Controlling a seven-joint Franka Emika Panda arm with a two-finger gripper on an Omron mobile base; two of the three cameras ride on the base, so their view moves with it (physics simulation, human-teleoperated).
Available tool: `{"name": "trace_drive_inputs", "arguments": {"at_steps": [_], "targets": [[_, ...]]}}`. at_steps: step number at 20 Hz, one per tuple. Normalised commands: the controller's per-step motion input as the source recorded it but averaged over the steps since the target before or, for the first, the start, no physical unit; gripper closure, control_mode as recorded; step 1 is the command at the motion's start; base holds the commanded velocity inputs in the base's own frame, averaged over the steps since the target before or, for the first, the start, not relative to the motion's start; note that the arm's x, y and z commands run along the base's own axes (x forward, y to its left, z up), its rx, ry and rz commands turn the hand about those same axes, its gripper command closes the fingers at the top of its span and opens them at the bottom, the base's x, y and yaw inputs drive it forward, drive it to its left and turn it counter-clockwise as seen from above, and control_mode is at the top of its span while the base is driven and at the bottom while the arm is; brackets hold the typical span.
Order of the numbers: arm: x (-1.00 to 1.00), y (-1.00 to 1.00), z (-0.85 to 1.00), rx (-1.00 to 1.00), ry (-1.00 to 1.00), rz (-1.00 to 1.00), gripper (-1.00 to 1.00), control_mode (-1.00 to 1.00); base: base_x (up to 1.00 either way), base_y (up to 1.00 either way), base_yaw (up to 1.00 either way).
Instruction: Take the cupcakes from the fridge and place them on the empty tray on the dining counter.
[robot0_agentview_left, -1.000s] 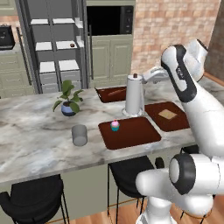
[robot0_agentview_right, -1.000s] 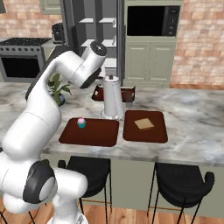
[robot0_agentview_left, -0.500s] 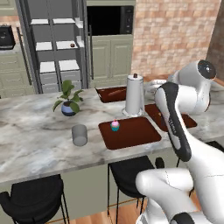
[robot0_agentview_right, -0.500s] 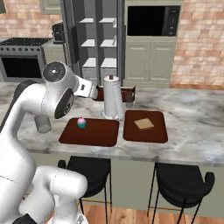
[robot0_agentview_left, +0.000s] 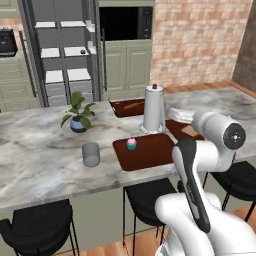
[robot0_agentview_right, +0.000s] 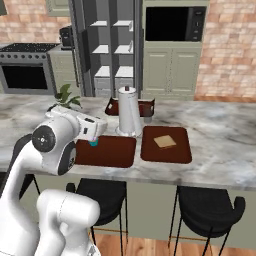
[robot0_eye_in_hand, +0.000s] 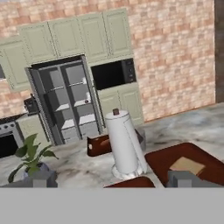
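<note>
A tiny cupcake (robot0_agentview_left: 131, 143) with a teal wrapper and pink frosting stands on the left part of the dark reddish-brown tray (robot0_agentview_left: 150, 151) on the marble dining counter (robot0_agentview_left: 40, 160). In the right base view my folded arm's hand (robot0_agentview_right: 91, 127) hangs in front of the tray's left end and covers most of the cupcake (robot0_agentview_right: 93, 144). My gripper (robot0_eye_in_hand: 113, 180) is open with nothing between its fingers, facing the fridge (robot0_eye_in_hand: 65, 103). The fridge (robot0_agentview_left: 65, 55) stands open at the back. A small dark thing (robot0_agentview_left: 82, 50) sits on one of its shelves, too small to identify.
A paper-towel roll (robot0_agentview_left: 153, 107) stands behind the tray. To its right lies a brown tray with toast (robot0_agentview_right: 166, 144), behind it another brown tray (robot0_agentview_left: 127, 106). A potted plant (robot0_agentview_left: 77, 117) and a grey cup (robot0_agentview_left: 91, 154) are to the left. Black stools (robot0_agentview_right: 207, 210) line the near edge.
My arm has folded back from its reach near the paper-towel roll, and the hand now sits lower, in front of the trays. The cupcake has stayed on the tray. The gripper has stayed open.
</note>
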Motion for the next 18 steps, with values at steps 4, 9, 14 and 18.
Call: {"name": "trace_drive_inputs", "arguments": {"at_steps": [4,9,14,18], "targets": [[-0.02,-0.01,0.00,0.02,-0.07,0.02,-1.00,1.00,0.00,-0.03,0.02],[0.00,0.00,0.00,0.00,0.00,0.00,-1.00,1.00,-0.25,-0.02,0.00],[0.00,0.00,0.00,0.00,0.00,0.00,-1.00,1.00,-0.84,-0.16,0.00],[0.00,0.00,0.00,0.00,0.00,0.00,-1.00,1.00,-0.99,-0.14,0.00]]}}
